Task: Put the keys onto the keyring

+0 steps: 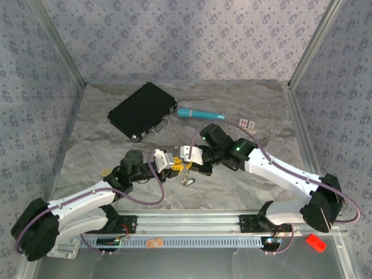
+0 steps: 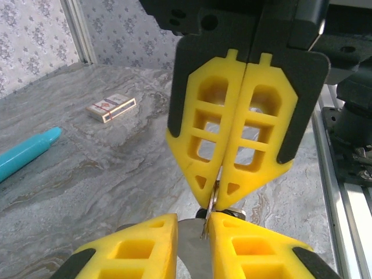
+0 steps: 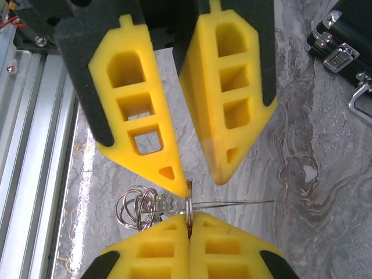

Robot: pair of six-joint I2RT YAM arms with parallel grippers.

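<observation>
Keyring (image 3: pixel 190 200) is sitting over the bench (image 1: pixel 232 192), mid-front, with the right tool (image 3: pixel 190 218) pinching it, jaws fully together. Chain loops (image 3: pixel 136 209) are dangling beside it. Left tool (image 3: pixel 202 182) is standing slightly parted, one fingertip touching the ring, gripping nothing. Farther back, teal pen (image 1: pixel 200 114), small box (image 1: pixel 248 123) and black case (image 1: pixel 142 109) are lying.

White-and-black arms (image 1: pixel 279 171), purple cables (image 1: pixel 148 201), yellow latticed fingers (image 2: pixel 185 148).

Bright, even overhead light; soft, faint shadows
</observation>
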